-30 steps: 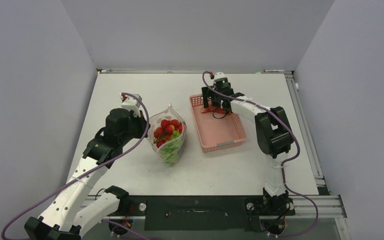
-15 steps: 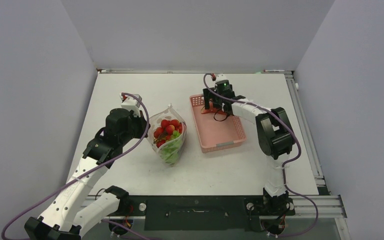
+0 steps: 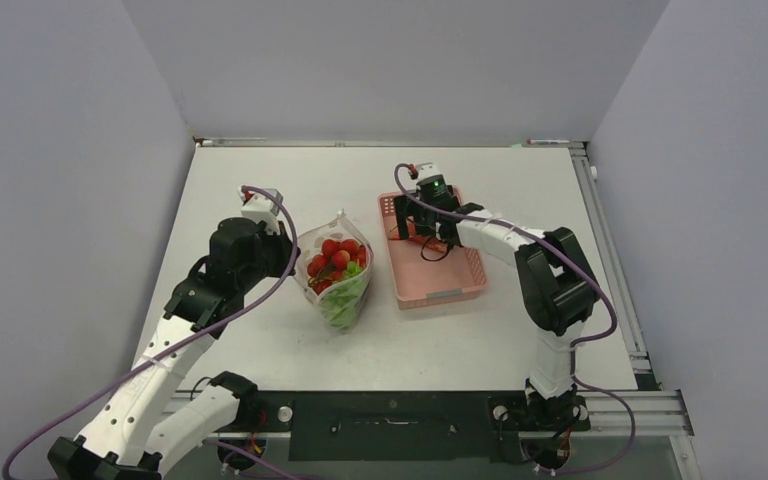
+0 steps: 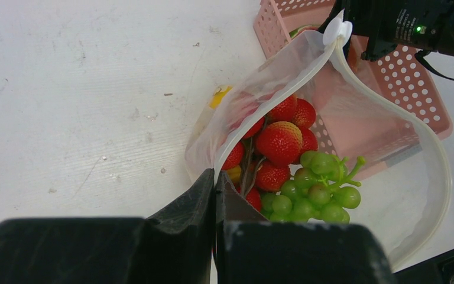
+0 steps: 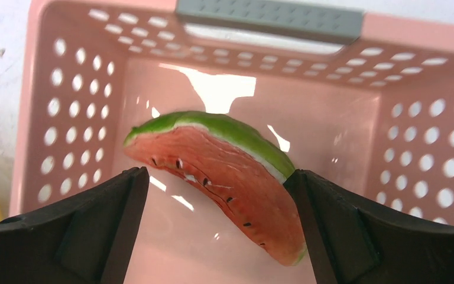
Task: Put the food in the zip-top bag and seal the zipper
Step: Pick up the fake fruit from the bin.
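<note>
Tabletop, basket partly beneath right claw

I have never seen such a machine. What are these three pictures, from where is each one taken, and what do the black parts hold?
These are two robot arms bolted to a white table. One picture looks down from above; the other two come from cameras on each wrist. The left gripper is shut on the mouth edge of a clear bag, which holds strawberries and green grapes. The right gripper is open around a toy watermelon slice in a pink basket.
</note>
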You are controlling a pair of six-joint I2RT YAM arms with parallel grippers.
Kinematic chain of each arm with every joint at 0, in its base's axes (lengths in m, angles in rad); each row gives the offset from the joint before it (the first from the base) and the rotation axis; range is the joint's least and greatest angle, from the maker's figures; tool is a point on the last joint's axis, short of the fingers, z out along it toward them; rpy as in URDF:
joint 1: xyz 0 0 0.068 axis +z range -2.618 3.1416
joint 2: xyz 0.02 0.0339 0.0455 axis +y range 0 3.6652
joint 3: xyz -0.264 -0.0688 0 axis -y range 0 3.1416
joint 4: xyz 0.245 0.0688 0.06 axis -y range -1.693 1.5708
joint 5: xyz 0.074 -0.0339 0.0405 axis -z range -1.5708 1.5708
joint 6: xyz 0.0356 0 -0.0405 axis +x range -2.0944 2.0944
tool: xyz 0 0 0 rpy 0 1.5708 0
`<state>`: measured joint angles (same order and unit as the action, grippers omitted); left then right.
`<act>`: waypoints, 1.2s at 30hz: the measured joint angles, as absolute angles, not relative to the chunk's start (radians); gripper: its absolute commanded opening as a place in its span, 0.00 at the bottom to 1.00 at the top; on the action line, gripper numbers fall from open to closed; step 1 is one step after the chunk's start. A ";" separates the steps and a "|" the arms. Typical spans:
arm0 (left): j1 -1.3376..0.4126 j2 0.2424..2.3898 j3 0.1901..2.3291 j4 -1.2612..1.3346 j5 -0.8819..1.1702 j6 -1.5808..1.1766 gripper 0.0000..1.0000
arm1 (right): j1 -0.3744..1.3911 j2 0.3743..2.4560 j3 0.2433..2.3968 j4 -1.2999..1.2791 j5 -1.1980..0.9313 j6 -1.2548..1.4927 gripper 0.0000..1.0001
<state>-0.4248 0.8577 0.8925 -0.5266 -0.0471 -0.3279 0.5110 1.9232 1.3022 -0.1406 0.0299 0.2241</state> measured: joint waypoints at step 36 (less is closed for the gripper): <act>-0.425 0.848 0.892 -0.527 -0.047 -0.327 0.00 | 0.545 1.851 1.220 -0.310 0.106 0.196 0.91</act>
